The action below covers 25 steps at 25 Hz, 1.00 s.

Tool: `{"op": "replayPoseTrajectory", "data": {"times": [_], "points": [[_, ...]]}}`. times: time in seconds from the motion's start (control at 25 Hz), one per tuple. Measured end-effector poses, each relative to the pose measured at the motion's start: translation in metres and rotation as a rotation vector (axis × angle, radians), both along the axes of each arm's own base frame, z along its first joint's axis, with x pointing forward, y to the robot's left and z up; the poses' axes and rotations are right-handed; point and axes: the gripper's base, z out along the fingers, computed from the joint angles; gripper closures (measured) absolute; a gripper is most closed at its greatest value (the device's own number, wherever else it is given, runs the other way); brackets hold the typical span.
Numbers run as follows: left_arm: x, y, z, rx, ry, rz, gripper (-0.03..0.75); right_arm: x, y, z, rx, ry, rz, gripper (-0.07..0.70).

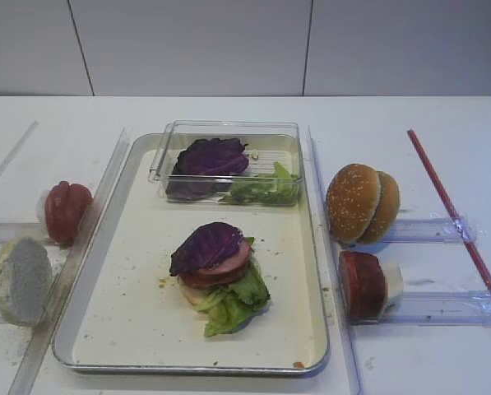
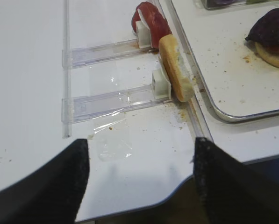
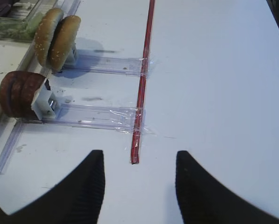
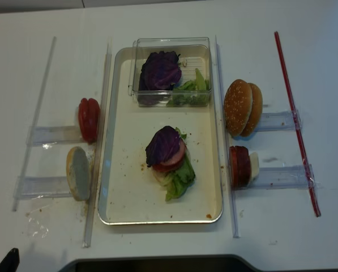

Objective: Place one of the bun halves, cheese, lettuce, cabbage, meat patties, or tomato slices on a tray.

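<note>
A white counter (image 1: 229, 115) carries the silver tray (image 1: 138, 329), where a stack already stands: lettuce (image 1: 238, 300), a tomato slice (image 1: 220, 267) and purple cabbage (image 1: 206, 245) on top. A closing bun half seems left; the pale one (image 1: 20, 280) waits left. Both the left claw (image 2: 141, 154) and right claw (image 3: 139, 163) gape wide, empty.

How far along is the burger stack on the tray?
Done: the tray holds a stack of lettuce, a tomato slice and cabbage on top. In hand: nothing; the left gripper and right gripper show open, empty jaws. Remaining: sesame bun halves wait beside the tray.
</note>
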Motion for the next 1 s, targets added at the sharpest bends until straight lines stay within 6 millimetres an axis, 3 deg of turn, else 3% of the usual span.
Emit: {"op": "replayPoseTrajectory", "data": {"times": [1.0], "points": [[0.0001, 0.0000, 0.0001, -0.002, -0.002, 0.001, 0.268, 0.0000, 0.0000, 0.0000, 0.000, 0.000, 0.000, 0.249]]}}
